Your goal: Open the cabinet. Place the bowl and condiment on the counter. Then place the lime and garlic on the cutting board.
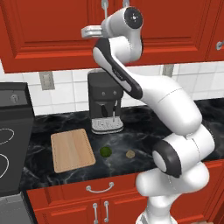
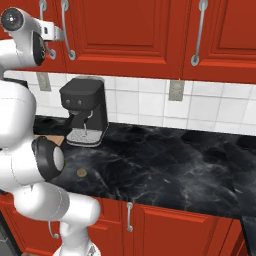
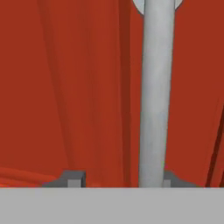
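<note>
Red panelled wall cabinet [image 3: 65, 87] is closed; its silver bar handle [image 3: 155, 96] stands between the gripper's [image 3: 118, 179] spread fingertips, grip unclear.

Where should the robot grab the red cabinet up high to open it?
Best on the cabinet door's long silver handle, coming straight at the door front. The bar is thin, upright and stands off the door, so the end effector fingers can probably close on it, one on each side.

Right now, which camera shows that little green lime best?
The left base view: the lime lies in plain sight on the counter, between the cutting board and the garlic. In the right base view the arm hides it.
</note>
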You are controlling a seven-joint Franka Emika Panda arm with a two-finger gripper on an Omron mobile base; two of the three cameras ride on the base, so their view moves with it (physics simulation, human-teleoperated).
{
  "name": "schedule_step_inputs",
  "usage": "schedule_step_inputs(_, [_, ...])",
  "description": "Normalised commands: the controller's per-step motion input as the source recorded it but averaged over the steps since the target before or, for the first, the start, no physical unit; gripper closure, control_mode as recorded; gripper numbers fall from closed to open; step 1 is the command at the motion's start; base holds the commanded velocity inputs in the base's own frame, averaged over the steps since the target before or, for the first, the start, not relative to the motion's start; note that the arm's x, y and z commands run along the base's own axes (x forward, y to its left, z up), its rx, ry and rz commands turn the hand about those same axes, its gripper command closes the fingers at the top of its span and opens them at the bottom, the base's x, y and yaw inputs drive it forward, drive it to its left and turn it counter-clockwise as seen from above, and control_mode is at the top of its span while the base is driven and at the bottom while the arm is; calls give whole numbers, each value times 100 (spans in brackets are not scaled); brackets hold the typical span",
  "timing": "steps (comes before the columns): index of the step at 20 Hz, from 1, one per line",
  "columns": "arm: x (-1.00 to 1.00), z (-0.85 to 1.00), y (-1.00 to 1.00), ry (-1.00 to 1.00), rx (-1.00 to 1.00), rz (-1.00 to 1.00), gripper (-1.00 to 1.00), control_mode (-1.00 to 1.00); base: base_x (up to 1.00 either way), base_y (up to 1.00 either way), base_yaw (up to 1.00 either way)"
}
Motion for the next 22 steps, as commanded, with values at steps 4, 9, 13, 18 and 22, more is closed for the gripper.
schedule_step_inputs(4, [70,-48,34,1,0,17,100,-100,0,0,0])
schedule_step_inputs(9, [76,-53,38,1,0,20,100,-100,0,0,0])
schedule_step_inputs(13, [55,-39,47,0,0,20,100,-100,0,0,0])
schedule_step_inputs(18, [14,-20,70,0,0,15,100,-100,0,0,0])
schedule_step_inputs(22, [0,-2,87,0,-2,4,100,-100,0,0,0])
